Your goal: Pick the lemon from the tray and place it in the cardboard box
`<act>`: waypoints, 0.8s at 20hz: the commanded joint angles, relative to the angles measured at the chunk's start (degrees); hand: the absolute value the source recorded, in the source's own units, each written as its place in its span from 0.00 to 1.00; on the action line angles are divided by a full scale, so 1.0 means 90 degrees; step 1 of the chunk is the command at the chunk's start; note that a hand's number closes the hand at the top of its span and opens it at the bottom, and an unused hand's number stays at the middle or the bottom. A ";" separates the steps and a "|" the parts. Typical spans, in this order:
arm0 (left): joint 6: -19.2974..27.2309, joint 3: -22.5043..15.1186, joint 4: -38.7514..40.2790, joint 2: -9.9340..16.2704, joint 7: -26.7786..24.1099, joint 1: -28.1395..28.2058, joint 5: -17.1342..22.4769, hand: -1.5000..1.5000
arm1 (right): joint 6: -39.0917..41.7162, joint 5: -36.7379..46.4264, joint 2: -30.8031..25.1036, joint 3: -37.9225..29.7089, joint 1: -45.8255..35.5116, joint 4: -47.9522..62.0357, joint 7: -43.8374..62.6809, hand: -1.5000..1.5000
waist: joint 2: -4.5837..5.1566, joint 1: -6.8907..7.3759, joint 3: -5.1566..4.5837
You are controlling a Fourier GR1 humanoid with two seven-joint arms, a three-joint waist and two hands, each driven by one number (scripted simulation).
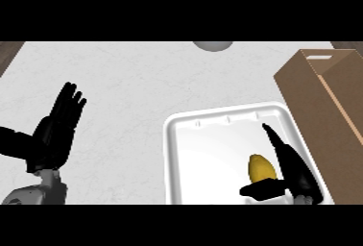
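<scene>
A white tray (186,144) lay on the pale tabletop (135,77) in the lower right part of the frame, its rim raised and its corners rounded. Inside it, towards the lower right corner, sat the yellow lemon (261,168). The right hand (292,166) was over the tray at that same corner: its fingers (275,139) ran straight along the lemon's right side, pointing to the top of the frame, and its thumb (262,188) lay across the lemon's lower end. The lemon sat between thumb and fingers, touching or nearly touching both, with the hand apart and not wrapped round it.

Just right of the tray stood the brown cardboard box (312,96), tall and narrow, reaching from the upper right of the frame down along the right edge, its open top showing as a darker inner wall.

At the left of the frame the left hand (60,125) rested open above the tabletop, fingers straight and pointing up, well apart from the tray. A grey rounded object (212,45) showed at the top centre edge, only partly in view.
</scene>
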 commanded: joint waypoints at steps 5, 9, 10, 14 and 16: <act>0.0080 0.0070 0.0209 -0.0106 0.0088 -0.0298 -0.0046 0.50 | -0.0070 0.0444 0.0043 0.0050 -0.0046 0.0460 -0.0691 1.00 | 0.0002 -0.0003 0.0000; -0.0144 0.0277 0.0277 0.0051 -0.0127 -0.0172 0.0093 0.50 | -0.0241 0.1183 0.0033 0.0654 0.0371 -0.0204 -0.0520 1.00 | -0.0002 -0.0015 -0.0002; 0.0000 0.0032 0.0061 -0.0106 0.0041 -0.0069 -0.0096 0.50 | -0.0131 0.0940 -0.0131 0.0208 0.0096 0.0248 -0.0938 1.00 | 0.0000 -0.0002 0.0000; 0.0015 -0.0043 -0.0349 -0.0117 0.0264 -0.0017 -0.0050 0.50 | 0.0220 0.1664 0.0223 0.1061 -0.0720 -0.0065 -0.0028 1.00 | -0.0005 0.0078 -0.0005; 0.0142 -0.0152 -0.0004 -0.0234 0.0018 -0.0068 -0.0292 0.50 | 0.0793 0.1950 0.0466 0.1705 -0.1429 -0.0246 0.0437 1.00 | 0.0000 0.0144 -0.0018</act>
